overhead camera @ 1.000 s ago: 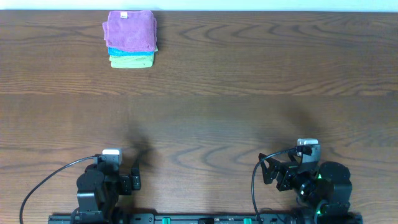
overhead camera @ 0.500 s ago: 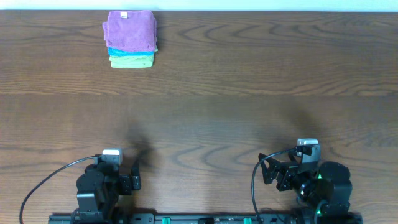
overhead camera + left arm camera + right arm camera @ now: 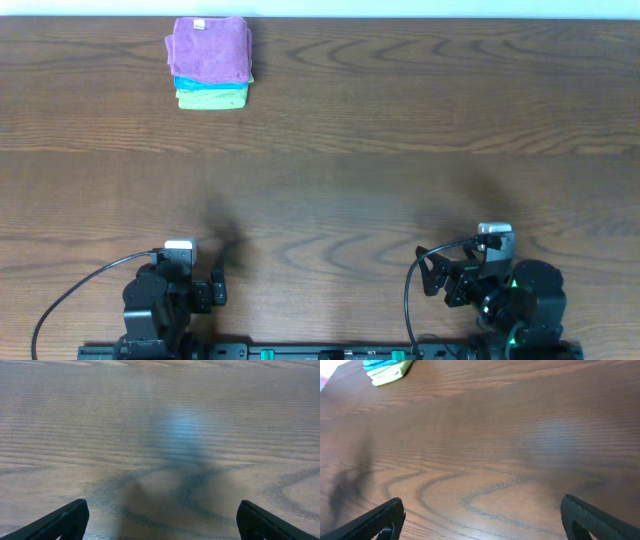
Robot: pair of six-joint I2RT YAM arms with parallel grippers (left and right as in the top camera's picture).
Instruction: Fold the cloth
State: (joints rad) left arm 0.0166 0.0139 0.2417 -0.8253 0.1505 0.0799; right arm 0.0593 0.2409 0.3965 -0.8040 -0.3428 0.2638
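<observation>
A stack of folded cloths (image 3: 210, 64) lies at the far left of the table: purple on top, blue in the middle, green at the bottom. Its blue and green edges also show at the top left of the right wrist view (image 3: 386, 371). My left gripper (image 3: 214, 283) rests at the near left edge, open and empty; its two finger tips frame bare wood in the left wrist view (image 3: 162, 520). My right gripper (image 3: 432, 275) rests at the near right edge, open and empty, over bare wood in its own view (image 3: 482, 519). Both are far from the stack.
The brown wooden table (image 3: 400, 150) fills the view. A white strip runs along its far edge (image 3: 450, 8). The arm bases and black cables sit along the near edge (image 3: 320, 350).
</observation>
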